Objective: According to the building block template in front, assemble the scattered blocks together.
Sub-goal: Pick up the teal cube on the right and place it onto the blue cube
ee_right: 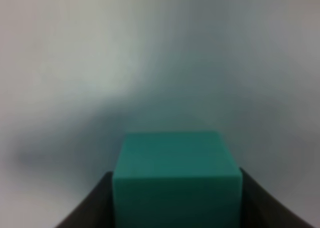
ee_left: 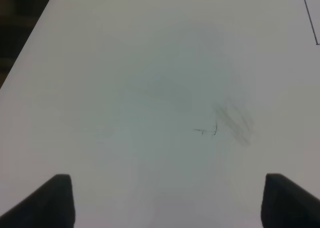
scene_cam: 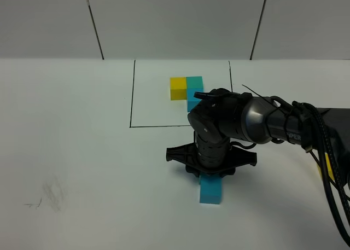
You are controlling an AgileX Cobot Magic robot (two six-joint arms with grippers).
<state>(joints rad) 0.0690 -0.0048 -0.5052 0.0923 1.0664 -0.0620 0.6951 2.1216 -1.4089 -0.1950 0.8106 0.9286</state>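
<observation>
The building block template sits inside a thin black outline (scene_cam: 132,97) at the back: a yellow cube (scene_cam: 177,88), a teal-green cube (scene_cam: 194,82), and a blue cube (scene_cam: 191,105) partly hidden by my right arm. My right gripper (scene_cam: 211,176) reaches across the middle and points down. In the right wrist view the gripper (ee_right: 175,200) is shut on a loose teal-green cube (ee_right: 175,173), with dark fingers (ee_right: 95,208) against both its sides. A loose cyan-blue cube (scene_cam: 211,191) lies on the table just in front of the gripper. My left gripper (ee_left: 167,200) is open over bare table.
A yellow patch (scene_cam: 327,167) shows behind the right arm's cables at the right edge; I cannot tell whether it is the loose yellow cube. Faint pencil smudges (scene_cam: 52,194) mark the white table at the front left, and they also show in the left wrist view (ee_left: 232,122).
</observation>
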